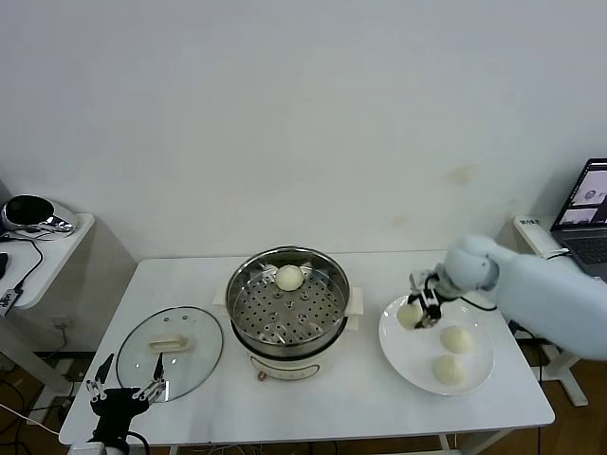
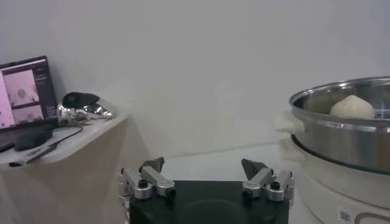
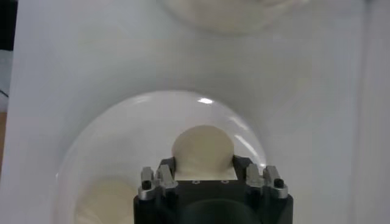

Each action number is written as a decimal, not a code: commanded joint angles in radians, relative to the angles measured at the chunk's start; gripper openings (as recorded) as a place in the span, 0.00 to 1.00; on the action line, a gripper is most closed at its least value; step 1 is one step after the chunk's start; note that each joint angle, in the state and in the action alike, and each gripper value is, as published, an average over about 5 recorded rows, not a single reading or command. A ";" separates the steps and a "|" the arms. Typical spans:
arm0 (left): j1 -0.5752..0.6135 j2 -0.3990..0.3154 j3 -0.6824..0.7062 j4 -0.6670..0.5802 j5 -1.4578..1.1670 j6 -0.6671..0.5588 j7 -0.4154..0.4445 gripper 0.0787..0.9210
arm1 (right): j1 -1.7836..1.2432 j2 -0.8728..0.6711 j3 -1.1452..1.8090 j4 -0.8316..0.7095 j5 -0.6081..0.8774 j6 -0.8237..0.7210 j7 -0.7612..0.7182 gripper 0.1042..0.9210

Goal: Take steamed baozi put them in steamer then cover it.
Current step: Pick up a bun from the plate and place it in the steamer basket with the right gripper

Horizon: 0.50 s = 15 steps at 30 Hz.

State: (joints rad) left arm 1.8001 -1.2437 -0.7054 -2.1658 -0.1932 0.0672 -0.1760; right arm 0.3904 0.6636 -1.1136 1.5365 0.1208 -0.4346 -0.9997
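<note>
The steel steamer stands mid-table on its cream base, with one baozi on the perforated tray at the back. My right gripper is shut on a baozi over the left part of the white plate. From the right wrist view that baozi sits squeezed between the jaws above the plate. Two more baozi lie on the plate. The glass cover lies flat on the table left of the steamer. My left gripper hangs open at the table's front left edge, holding nothing.
A side table with a shiny helmet-like object stands at the far left. A laptop sits at the far right, beyond the table. The left wrist view shows the steamer wall close on one side.
</note>
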 commanded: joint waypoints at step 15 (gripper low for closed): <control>-0.037 0.017 -0.006 0.000 -0.009 0.008 0.001 0.88 | 0.375 0.486 -0.207 -0.035 0.546 -0.231 0.180 0.61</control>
State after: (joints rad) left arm 1.7677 -1.2286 -0.7112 -2.1645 -0.2018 0.0739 -0.1754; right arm 0.7264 0.9519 -1.2887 1.5450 0.5069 -0.5910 -0.8883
